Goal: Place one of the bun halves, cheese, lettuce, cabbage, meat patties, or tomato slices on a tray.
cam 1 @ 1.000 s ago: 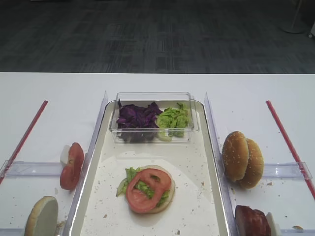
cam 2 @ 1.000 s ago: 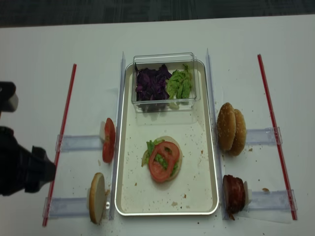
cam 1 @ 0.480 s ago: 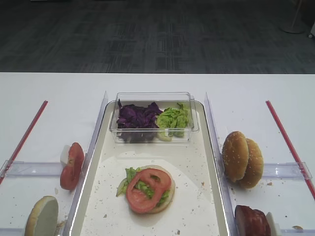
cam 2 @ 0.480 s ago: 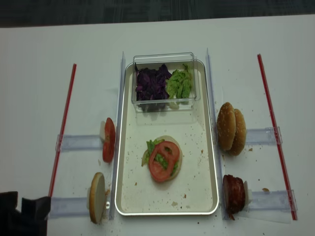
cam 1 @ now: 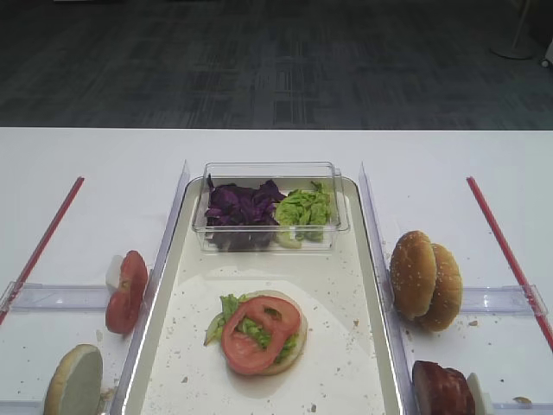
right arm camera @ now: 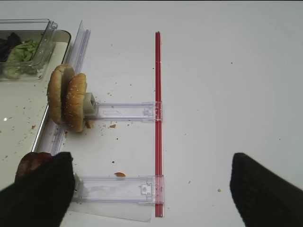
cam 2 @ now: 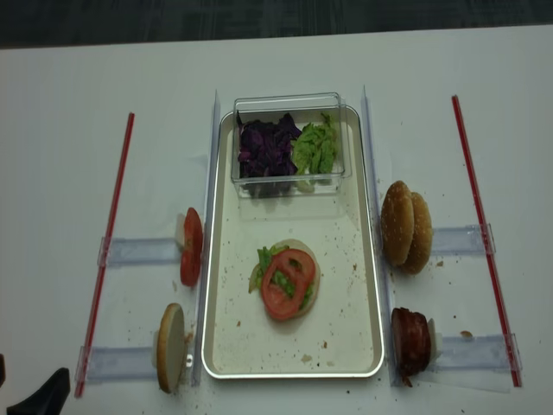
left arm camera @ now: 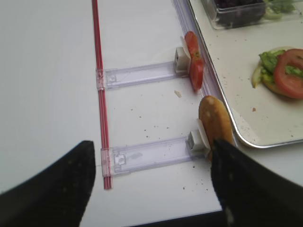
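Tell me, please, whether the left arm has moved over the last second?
Yes. The left gripper has pulled back toward the near table edge, away from the left red strip.

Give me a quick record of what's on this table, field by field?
tray: holds a bun half topped with lettuce and a tomato slice
clear tub: purple cabbage left, lettuce right
left of tray: tomato slices and one bun half, on edge
right of tray: two bun halves, meat patties
left gripper: open, empty
right gripper: open, empty
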Robot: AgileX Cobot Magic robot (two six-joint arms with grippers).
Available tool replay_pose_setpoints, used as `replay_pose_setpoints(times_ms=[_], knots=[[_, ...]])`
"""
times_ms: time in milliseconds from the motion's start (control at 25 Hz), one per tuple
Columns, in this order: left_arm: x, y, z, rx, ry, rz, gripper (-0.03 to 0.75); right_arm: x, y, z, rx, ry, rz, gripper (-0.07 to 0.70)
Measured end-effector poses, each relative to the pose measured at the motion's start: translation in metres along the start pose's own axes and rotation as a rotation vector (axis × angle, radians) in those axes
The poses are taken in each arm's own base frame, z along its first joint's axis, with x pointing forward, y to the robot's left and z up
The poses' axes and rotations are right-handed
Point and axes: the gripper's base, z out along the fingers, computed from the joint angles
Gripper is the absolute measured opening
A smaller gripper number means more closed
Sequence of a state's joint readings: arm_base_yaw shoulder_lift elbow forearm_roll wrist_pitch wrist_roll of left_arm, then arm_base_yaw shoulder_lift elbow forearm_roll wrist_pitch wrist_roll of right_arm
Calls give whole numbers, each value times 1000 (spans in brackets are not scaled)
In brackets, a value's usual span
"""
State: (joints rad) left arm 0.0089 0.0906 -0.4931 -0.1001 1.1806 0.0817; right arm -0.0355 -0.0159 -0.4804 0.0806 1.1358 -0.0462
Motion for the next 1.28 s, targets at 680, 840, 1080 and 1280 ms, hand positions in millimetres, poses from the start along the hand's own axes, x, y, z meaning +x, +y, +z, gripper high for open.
replay_pose_setpoints(times_ms=[680, 840, 1080, 1280], knots=[[6, 0, -6, -16, -55, 10, 473, 0, 0, 0, 0, 0, 0, 678], [6, 0, -6, -16, -55, 10, 473, 0, 0, 0, 0, 0, 0, 678], [6, 0, -6, -16, -55, 10, 473, 0, 0, 0, 0, 0, 0, 678], [6, 0, -6, -16, -55, 10, 473, 0, 0, 0, 0, 0, 0, 678]])
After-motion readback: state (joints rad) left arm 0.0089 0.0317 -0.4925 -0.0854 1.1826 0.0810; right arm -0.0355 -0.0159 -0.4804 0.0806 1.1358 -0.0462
